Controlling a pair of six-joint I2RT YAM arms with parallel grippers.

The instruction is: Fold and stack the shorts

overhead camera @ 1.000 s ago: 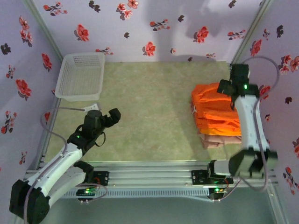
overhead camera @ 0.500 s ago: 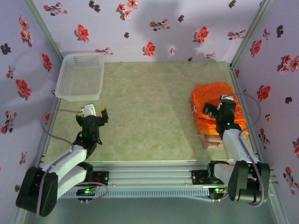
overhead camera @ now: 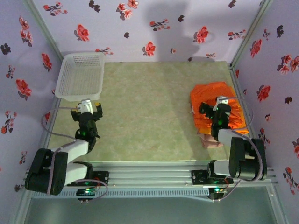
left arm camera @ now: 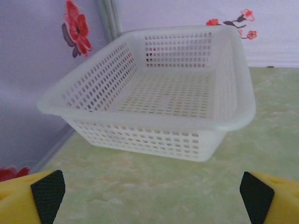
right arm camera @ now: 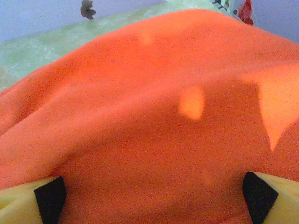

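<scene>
The shorts lie in a folded stack at the right side of the green surface (overhead camera: 149,107), close to the right wall. The orange shorts (overhead camera: 210,91) are on top in bright layers, and the pink-beige shorts (overhead camera: 209,141) sit underneath, showing only as a pale strip along the near edge of the stack.

The right gripper (overhead camera: 213,106) is directly over the stack, low above the orange fabric. In the right wrist view its fingers (right arm camera: 49,198) are spread wide, one at each lower corner, and the orange shorts (right arm camera: 154,130) swell up between and beyond them; the gripper is open, with nothing pinched between its pads.

The left gripper (overhead camera: 86,107) is on the opposite side of the surface, well apart from the shorts, just in front of the white mesh basket (overhead camera: 63,91). Its fingers (left arm camera: 46,193) are also spread open, facing the basket's near wall (left arm camera: 140,135), with bare surface between them.
</scene>
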